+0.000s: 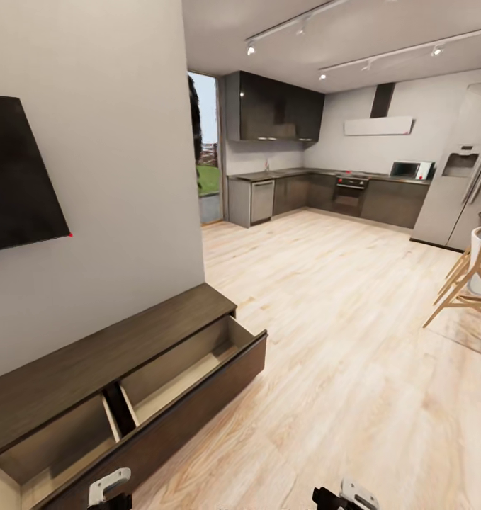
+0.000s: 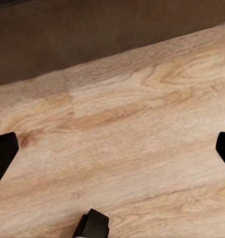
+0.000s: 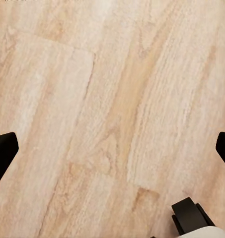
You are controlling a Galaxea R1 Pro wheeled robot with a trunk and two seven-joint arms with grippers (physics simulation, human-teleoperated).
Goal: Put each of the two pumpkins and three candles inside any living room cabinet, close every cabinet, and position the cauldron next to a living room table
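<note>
The long dark-brown cabinet (image 1: 112,343) runs along the wall at the lower left of the head view. Two of its drawers stand pulled out: one (image 1: 190,368) nearer the kitchen, one (image 1: 52,450) nearer me. What I see of their pale insides is bare. My left gripper (image 1: 109,492) hangs just in front of the drawer front, and my right gripper (image 1: 346,496) is over the floor. In the wrist views, the left gripper (image 2: 112,153) and the right gripper (image 3: 112,153) are open over bare planks, and the cabinet front (image 2: 92,39) is close ahead. The pumpkins, candles, cauldron and table are out of view.
A black screen (image 1: 20,177) hangs on the wall above the cabinet. Light wood floor (image 1: 325,340) stretches to the kitchen units (image 1: 325,195) and a fridge (image 1: 456,177) at the back. Wooden chair legs (image 1: 467,283) stand at the right edge.
</note>
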